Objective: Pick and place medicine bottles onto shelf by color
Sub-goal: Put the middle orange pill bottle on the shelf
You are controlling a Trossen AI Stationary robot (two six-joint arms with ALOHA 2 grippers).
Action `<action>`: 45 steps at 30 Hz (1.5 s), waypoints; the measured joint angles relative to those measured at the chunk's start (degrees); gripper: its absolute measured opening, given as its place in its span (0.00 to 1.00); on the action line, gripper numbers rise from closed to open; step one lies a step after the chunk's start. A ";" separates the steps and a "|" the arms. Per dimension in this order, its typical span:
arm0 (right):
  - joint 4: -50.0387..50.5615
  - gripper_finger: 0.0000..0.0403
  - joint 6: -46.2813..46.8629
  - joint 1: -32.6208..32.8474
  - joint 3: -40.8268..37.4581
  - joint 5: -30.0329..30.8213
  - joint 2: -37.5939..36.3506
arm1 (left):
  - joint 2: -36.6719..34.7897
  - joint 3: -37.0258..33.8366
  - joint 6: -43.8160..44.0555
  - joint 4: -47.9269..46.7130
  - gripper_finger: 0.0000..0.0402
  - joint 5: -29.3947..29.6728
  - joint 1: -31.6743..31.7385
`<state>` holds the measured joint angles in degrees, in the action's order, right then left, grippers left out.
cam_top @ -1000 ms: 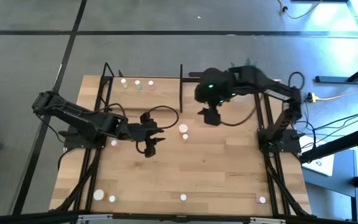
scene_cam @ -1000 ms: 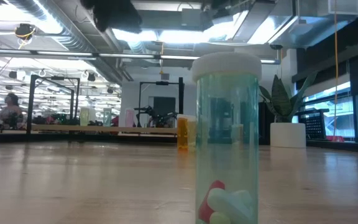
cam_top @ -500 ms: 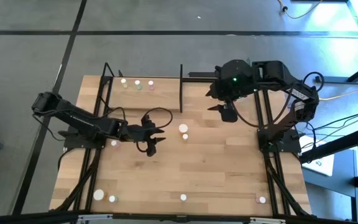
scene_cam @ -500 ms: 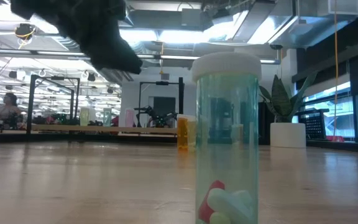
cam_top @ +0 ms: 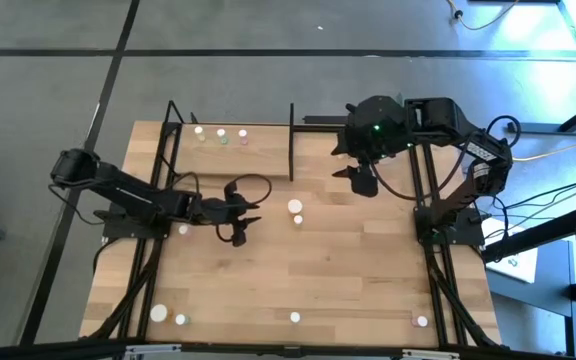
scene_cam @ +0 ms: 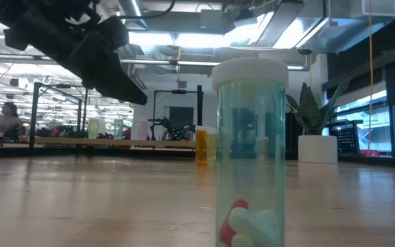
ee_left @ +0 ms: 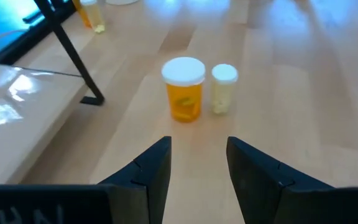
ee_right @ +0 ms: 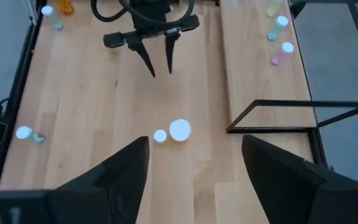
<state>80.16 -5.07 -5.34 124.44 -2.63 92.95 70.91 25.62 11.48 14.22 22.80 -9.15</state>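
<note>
Two medicine bottles stand upright on the table's middle: an orange one point(ee_left: 184, 90) point(cam_top: 295, 207) and a smaller pale one point(ee_left: 224, 89) point(cam_top: 298, 220). My left gripper point(ee_left: 197, 168) point(cam_top: 248, 222) hangs open, low over the table, just left of them, pointing at the pair with nothing between its fingers. My right gripper point(ee_right: 194, 180) point(cam_top: 361, 183) is open and raised high, to the far right of the pair. The shelf point(cam_top: 230, 150) lies at the far left with three bottles point(cam_top: 221, 133) along its far edge. A green bottle point(scene_cam: 250, 151) stands close in the low view.
More bottles stand along the near edge point(cam_top: 158, 313) point(cam_top: 295, 317) point(cam_top: 420, 321) and one by the left arm point(cam_top: 183, 230). The shelf's upright black end bar point(cam_top: 291, 140) rises beside the bottle pair. A white plant pot point(scene_cam: 317, 147) stands at the far right.
My left gripper has come down toward the table, staying just left of the orange and pale bottles. My right gripper went up and toward the table's right, then held still. No bottle has moved.
</note>
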 joint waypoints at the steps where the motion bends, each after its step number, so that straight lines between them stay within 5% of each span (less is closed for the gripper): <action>1: 0.00 0.64 0.30 0.00 0.00 0.00 0.05 | 0.02 -0.02 -1.17 0.02 0.37 -0.21 0.52; 13: -0.67 0.64 0.21 0.02 0.00 0.00 0.15 | 7.98 0.95 -9.36 12.34 0.37 -13.35 8.03; 20: -0.65 0.64 0.12 0.00 0.00 0.00 0.15 | 11.74 9.36 -15.48 7.16 0.37 -23.48 12.37; 30: -0.63 0.64 0.10 0.01 0.00 -0.03 0.15 | 21.98 19.04 -18.20 3.55 0.37 -23.38 15.27; 38: -0.61 0.64 -0.14 0.00 0.00 -0.03 0.14 | 22.61 21.80 -19.04 2.87 0.37 -23.41 15.57; 45: -0.61 0.64 0.12 0.00 0.00 -0.02 0.15 | 21.22 32.21 -21.81 -20.72 0.37 -24.06 15.80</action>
<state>79.55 -4.95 -5.34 124.44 -2.66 93.10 92.14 57.83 -10.33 -6.50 -1.26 6.64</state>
